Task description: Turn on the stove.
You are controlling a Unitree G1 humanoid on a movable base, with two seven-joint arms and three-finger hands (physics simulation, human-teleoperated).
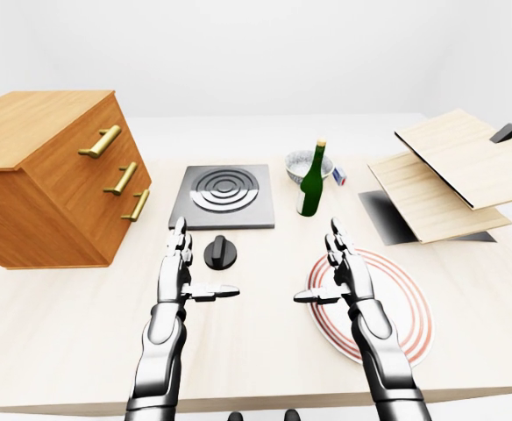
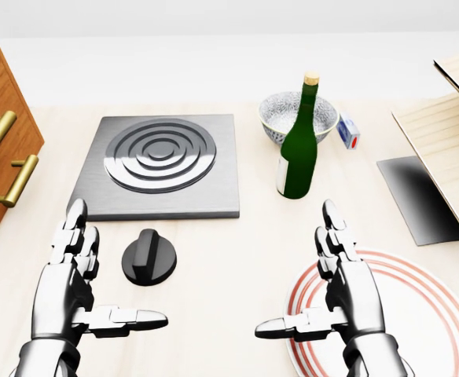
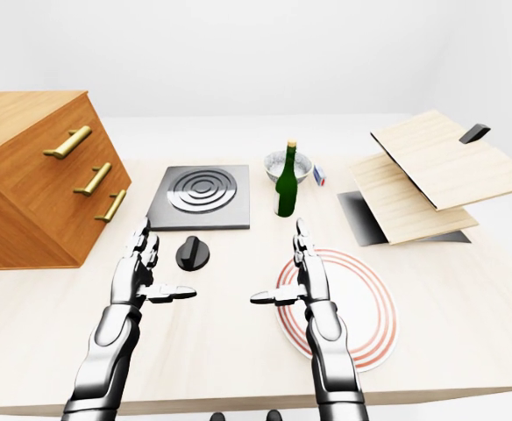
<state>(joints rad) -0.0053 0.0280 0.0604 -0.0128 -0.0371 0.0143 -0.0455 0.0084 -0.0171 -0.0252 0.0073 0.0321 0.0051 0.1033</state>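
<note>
A grey stove plate (image 2: 160,167) with a ringed burner lies on the pale wooden table. Its black round knob (image 2: 148,257) sits on the table just below the plate. My left hand (image 2: 76,275) is open, palm inward, to the left of the knob and slightly below it, not touching it. My right hand (image 2: 335,279) is open too, hovering over the left edge of a red-ringed white plate (image 2: 430,314), far to the right of the knob.
A green bottle (image 2: 299,149) stands right of the stove, with a patterned bowl (image 2: 280,114) and a small carton (image 2: 348,130) above it. A wooden drawer chest (image 1: 54,175) stands at the left. Tilted wooden boards (image 1: 453,171) stand at the right.
</note>
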